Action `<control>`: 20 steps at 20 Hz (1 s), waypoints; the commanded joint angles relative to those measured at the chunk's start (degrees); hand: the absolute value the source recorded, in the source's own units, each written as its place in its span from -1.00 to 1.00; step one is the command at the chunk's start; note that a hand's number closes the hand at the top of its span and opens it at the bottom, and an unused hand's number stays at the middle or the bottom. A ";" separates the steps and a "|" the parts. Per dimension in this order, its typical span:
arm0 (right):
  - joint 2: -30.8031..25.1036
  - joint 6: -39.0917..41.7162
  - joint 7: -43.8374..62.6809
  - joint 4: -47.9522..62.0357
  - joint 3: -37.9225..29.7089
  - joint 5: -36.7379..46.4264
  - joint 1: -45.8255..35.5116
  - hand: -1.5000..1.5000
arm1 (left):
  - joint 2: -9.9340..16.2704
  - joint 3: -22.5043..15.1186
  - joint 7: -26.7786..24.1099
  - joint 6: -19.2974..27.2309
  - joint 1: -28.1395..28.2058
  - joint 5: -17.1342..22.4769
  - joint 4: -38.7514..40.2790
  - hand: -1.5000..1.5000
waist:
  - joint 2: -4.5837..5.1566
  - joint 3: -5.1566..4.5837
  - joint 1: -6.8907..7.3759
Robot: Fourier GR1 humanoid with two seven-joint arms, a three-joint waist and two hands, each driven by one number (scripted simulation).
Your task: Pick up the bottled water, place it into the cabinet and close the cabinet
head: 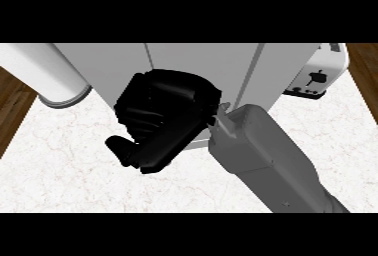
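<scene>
In front of the cabinet point(214, 70), the right hand point(162, 120) has curled fingers, seemingly empty; closing the door seems next.

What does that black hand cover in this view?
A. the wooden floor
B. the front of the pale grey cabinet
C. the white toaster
B: the right hand lies over the front of the pale grey cabinet; the white toaster stands clear at right.

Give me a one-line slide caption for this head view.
Robot's right hand at the front of the white cabinet on a marble counter, paper towel roll left, toaster right.
</scene>
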 commanded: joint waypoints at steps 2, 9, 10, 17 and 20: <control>-1.71 0.62 -3.41 7.72 -4.73 3.30 0.46 1.00 | -3.68 0.69 -1.46 -4.18 0.92 -2.45 0.91 -1.00 | 0.64 0.28 -0.11; -4.45 6.10 -11.80 12.33 -8.66 9.62 -1.36 1.00 | -2.09 3.31 1.79 -4.98 -0.28 -0.46 2.39 -1.00 | 0.76 0.29 -0.47; -3.64 7.54 -15.87 15.49 -8.79 12.10 -1.66 1.00 | -2.78 2.22 1.67 -3.66 -2.02 -1.20 2.23 -1.00 | 1.11 0.27 -0.20; -2.64 2.07 -18.55 16.97 -11.54 16.32 -8.08 -1.00 | -4.30 2.52 3.97 -3.20 -1.01 -1.30 -0.29 -1.00 | 0.73 0.32 -0.23; -3.05 1.28 -21.10 20.41 -13.51 18.40 -12.68 -1.00 | -4.37 0.86 4.05 -2.60 -4.81 -2.67 1.35 -1.00 | 1.29 0.21 -0.05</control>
